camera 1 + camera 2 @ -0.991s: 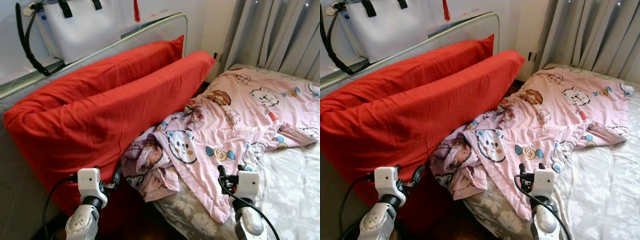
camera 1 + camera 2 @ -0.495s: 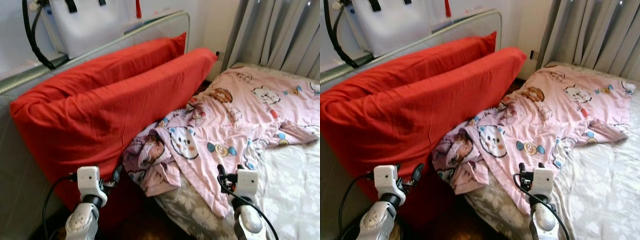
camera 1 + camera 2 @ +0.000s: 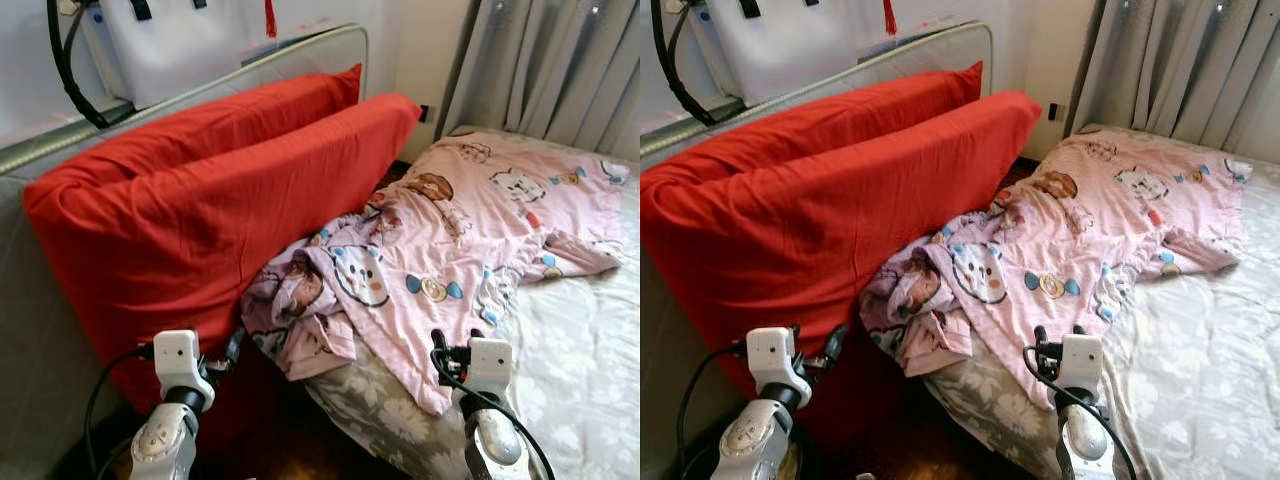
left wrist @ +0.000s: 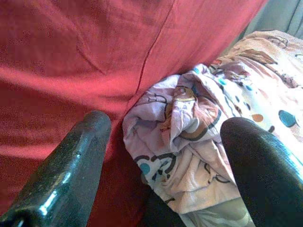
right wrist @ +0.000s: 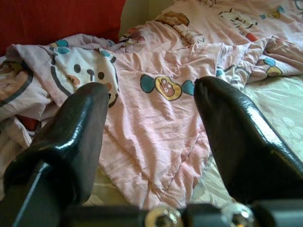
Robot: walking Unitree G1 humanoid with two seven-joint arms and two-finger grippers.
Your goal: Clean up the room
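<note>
Scene: you face a bed [image 3: 580, 350] with a grey floral sheet, a padded headboard [image 3: 40, 300] on your left and grey curtains [image 3: 560, 60] behind it.
Pink blanket: the cartoon-print blanket [image 3: 470, 240] lies rumpled across the head of the bed; one bunched corner [image 3: 300, 320] spills off the mattress edge into the gap beside the red cushion, which is likely why it reads as the thing to tidy.
Red cushion: one large red cushion [image 3: 200, 210], folded double, stands on edge, leaning against the headboard; the blanket's bunched corner touches it.
White bag: a white handbag [image 3: 170, 45] with black straps sits on the ledge above the headboard, well apart from the bedding.
Left end effector: your left end effector [image 4: 161, 156] hangs low near the bunched corner, fingers [image 4: 71, 165] spread apart and holding nothing; the crumpled fabric and the red cushion lie ahead of its gap.
Right end effector: your right end effector [image 5: 151, 142] hovers just above the blanket's near edge, fingers [image 5: 236, 137] spread apart and empty, with the pink cloth between them but untouched.
Stage: judged as the approach; both arms are lined up on the blanket, nothing grasped yet.
Next move: you probably need to lower onto the near hem and the fallen corner so the blanket can be drawn flat.
</note>
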